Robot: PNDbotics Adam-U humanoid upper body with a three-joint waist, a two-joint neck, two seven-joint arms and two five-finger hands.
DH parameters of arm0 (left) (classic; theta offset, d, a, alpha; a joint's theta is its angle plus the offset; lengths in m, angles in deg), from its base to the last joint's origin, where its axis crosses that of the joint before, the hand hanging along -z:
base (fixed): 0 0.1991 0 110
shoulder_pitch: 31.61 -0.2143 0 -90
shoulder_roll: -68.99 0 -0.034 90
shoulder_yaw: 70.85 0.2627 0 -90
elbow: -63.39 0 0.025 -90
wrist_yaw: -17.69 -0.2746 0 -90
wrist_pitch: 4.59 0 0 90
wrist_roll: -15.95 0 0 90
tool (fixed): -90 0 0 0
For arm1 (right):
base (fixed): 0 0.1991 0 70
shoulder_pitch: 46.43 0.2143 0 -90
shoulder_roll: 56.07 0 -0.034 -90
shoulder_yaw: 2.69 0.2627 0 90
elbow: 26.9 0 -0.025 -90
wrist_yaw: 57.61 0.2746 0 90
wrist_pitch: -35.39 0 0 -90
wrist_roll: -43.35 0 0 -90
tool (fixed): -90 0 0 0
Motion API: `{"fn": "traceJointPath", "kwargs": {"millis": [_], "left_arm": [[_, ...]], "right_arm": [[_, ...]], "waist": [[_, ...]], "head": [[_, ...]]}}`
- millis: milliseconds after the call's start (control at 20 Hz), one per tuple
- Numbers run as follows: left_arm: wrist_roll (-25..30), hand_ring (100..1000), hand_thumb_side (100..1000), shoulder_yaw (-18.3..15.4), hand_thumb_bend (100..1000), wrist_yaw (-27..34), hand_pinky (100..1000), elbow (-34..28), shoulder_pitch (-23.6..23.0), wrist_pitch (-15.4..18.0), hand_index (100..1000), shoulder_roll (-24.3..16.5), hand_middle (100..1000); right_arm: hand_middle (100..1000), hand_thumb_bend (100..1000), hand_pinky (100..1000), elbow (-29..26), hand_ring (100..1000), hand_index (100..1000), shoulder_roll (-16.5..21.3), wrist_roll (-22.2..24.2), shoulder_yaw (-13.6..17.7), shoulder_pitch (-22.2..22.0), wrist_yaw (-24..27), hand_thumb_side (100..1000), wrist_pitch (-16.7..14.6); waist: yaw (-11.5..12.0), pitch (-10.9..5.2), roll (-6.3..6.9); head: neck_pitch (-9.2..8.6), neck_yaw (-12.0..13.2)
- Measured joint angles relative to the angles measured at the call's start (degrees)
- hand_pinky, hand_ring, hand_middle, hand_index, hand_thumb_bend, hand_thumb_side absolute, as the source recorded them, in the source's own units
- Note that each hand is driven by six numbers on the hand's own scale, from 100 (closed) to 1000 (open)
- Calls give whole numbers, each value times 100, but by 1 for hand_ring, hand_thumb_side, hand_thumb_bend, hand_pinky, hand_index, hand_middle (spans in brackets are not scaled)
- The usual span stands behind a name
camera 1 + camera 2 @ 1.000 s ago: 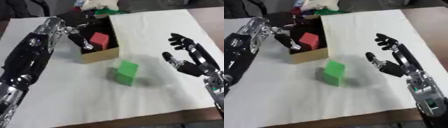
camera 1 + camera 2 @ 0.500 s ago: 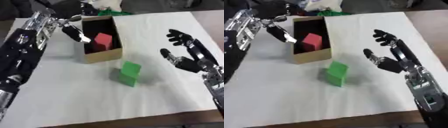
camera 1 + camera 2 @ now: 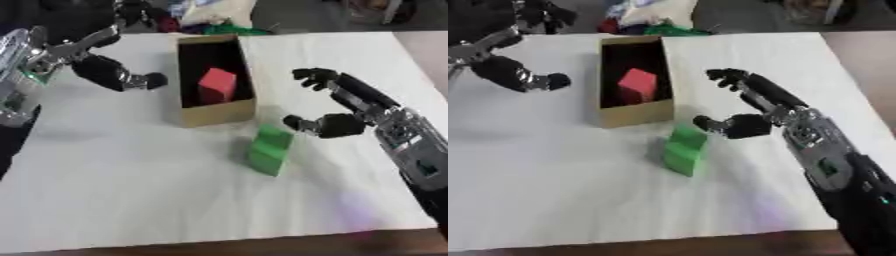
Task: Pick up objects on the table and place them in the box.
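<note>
In the left eye view, a green block (image 3: 269, 149) stands on the white table (image 3: 131, 190), just near of the cardboard box (image 3: 214, 113). A red block (image 3: 216, 85) already sits inside the box. The right hand (image 3: 337, 107) is just right of the green block, its fingers spread wide and its thumb close to the block, not touching. It could bump the block and tip it over if it closes too soon.

In the right eye view, the left hand (image 3: 518, 77) hangs left of the box, holding nothing, fingers loosely out. This view shows more of the right arm (image 3: 837, 175); the other shows more of the left arm.
</note>
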Motion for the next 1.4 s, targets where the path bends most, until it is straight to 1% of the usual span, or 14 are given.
{"fn": "traceJointPath", "kwargs": {"millis": [50, 100, 300, 550, 1150, 1400], "left_arm": [[19, 737, 835, -27, 492, 78, 796, -81, -84, -46, 961, -21, 762], [37, 736, 841, -45, 482, 142, 794, -152, -165, -87, 963, -35, 761], [135, 733, 856, -78, 460, 317, 792, -345, -375, -205, 966, -60, 758], [256, 729, 872, -89, 441, 434, 789, -387, -501, -274, 968, -60, 754], [428, 717, 896, -89, 412, 504, 784, -347, -577, -283, 971, -60, 741], [447, 714, 902, -89, 404, 513, 782, -322, -578, -282, 971, -59, 738]], "right_arm": [[894, 554, 833, 49, 866, 998, -16, 97, -46, 38, -82, 683, -27], [897, 579, 838, 84, 869, 998, -30, 202, -87, 77, -169, 691, -64], [902, 610, 843, 126, 871, 996, -45, 649, -241, 186, -458, 709, -233], [902, 627, 842, 123, 870, 994, -46, 1056, -322, 271, -571, 728, -339], [901, 615, 837, 94, 868, 991, -75, 1274, -434, 280, -564, 736, -350], [899, 605, 834, 185, 866, 990, -143, 1326, -486, 248, -554, 733, -374]], "waist": [[9, 0, -10], [12, -2, -20], [24, -12, -57], [4, -37, -84], [-3, -37, -110], [-3, -37, -111]], "head": [[0, -2], [1, -2], [11, 12], [43, 37], [48, 38], [52, 38]]}}
